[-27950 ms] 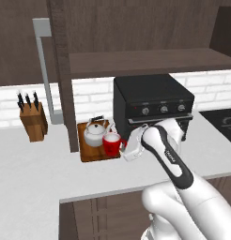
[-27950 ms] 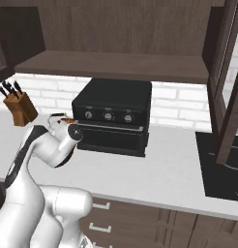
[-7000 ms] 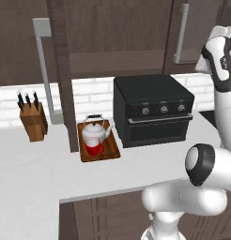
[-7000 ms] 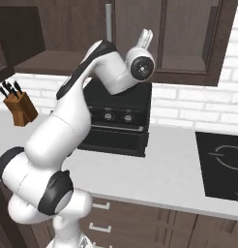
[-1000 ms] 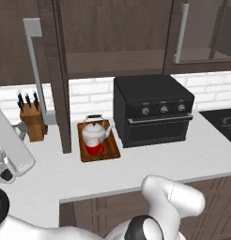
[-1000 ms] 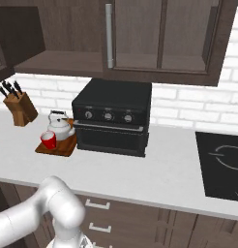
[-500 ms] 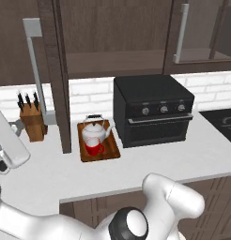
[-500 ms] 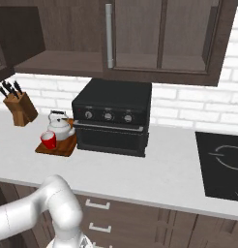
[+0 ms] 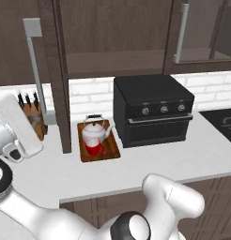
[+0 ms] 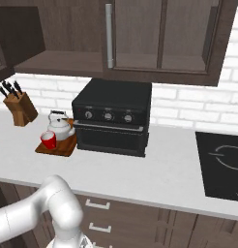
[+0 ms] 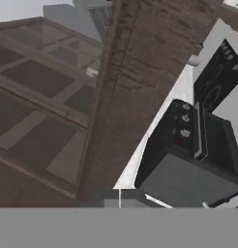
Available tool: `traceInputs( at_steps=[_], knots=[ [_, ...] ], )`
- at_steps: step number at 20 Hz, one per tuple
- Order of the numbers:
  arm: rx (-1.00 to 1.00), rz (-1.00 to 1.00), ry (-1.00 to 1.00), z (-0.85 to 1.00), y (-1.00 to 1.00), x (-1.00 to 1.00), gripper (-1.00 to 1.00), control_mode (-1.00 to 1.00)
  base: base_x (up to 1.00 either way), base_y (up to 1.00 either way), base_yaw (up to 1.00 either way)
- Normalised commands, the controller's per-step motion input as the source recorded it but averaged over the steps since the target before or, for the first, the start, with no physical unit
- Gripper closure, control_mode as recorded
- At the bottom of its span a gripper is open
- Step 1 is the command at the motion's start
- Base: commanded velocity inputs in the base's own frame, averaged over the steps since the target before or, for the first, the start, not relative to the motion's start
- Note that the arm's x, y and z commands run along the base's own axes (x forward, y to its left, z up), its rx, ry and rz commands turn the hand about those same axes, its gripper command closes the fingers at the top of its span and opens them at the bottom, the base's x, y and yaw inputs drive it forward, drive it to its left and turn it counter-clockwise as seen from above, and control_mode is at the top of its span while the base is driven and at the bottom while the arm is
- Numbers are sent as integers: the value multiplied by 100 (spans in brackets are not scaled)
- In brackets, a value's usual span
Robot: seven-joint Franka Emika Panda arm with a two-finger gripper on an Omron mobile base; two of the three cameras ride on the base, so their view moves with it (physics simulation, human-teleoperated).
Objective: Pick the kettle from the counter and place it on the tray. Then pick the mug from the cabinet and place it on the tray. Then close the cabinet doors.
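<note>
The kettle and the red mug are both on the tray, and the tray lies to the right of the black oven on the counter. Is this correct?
Not quite. The kettle and mug are on the tray, but it lies left of the black oven, as the left base view shows.

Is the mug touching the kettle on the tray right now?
Cannot tell. In the left base view the mug overlaps the kettle on the tray; the right base view shows no clear gap either.
</note>
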Motion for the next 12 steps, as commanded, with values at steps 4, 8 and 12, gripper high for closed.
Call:
traceInputs(
  at_steps=[4, 8, 12],
  knots=[
    [-5, -22, -2, 24, -99, 30, 100, -100, 0, 0, 0],
    [-8, -21, -7, 35, -100, 2, 100, -100, 0, 0, 0],
    [-8, -17, -10, 39, -100, 0, 100, -100, 0, 0, 0]
  ],
)
